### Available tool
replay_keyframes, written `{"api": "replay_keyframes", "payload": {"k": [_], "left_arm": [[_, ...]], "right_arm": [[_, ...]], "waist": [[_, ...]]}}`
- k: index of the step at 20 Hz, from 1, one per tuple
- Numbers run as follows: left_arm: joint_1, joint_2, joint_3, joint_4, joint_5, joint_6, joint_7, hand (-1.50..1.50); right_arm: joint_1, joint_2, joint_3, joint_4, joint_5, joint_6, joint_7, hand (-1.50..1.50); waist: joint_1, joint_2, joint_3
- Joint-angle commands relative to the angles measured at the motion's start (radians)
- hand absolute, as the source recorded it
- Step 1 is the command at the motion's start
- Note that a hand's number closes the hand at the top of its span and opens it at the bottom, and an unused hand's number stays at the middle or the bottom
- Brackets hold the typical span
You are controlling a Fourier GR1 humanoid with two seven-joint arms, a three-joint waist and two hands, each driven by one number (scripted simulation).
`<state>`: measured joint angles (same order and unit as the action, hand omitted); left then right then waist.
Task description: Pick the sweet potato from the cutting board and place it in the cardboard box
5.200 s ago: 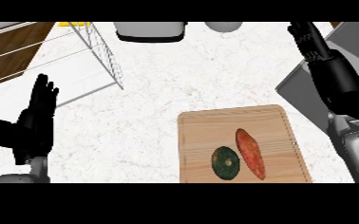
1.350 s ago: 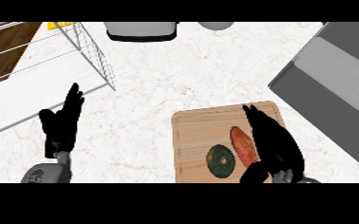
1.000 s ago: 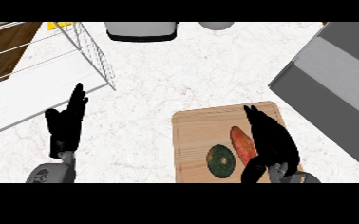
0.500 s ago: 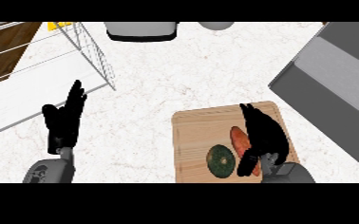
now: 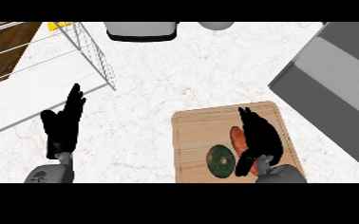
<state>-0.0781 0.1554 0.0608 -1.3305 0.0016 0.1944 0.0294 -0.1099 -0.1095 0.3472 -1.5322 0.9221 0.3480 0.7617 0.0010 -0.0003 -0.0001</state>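
An orange sweet potato (image 5: 237, 138) lies lengthwise on the wooden cutting board (image 5: 196, 133) at the lower right, next to a dark green round piece (image 5: 222, 160). My right hand (image 5: 261, 135) lies over the potato's right side with its fingers stretched towards the board's far edge. Its thumb crosses the potato's near end, and most of the potato is hidden under the hand. A grey box (image 5: 324, 78) stands at the right edge, beyond the board. At the lower left my left hand (image 5: 63, 123) rests open, fingers up.
A wire dish rack (image 5: 91, 52) stands over a white tray at the left. A grey container (image 5: 140, 30) and a round grey object (image 5: 216, 25) sit at the counter's far edge. White speckled counter lies between the rack and the board.
My right hand has come down from the far right onto the cutting board and shifted left over the sweet potato. The left hand has stayed at the lower left.
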Motion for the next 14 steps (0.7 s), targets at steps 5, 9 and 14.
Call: {"api": "replay_keyframes", "payload": {"k": [5,9,14], "left_arm": [[-0.042,-0.036,-0.009,0.046,-0.034,0.017,-0.013,0.00],[-0.004,-0.035,-0.004,0.018,-0.027,0.001,-0.020,0.00],[-0.006,-0.028,0.016,0.023,-0.024,-0.003,-0.015,0.00]], "right_arm": [[-0.017,-0.022,-0.008,0.021,0.004,0.002,-0.149,1.50],[-0.066,0.031,0.017,0.061,0.099,-0.092,-0.131,1.50],[-0.001,0.020,-0.014,0.024,0.136,-0.131,-0.101,1.50]], "waist": [[-0.003,0.000,0.000],[0.001,0.000,0.000],[-0.002,0.000,0.000]]}}
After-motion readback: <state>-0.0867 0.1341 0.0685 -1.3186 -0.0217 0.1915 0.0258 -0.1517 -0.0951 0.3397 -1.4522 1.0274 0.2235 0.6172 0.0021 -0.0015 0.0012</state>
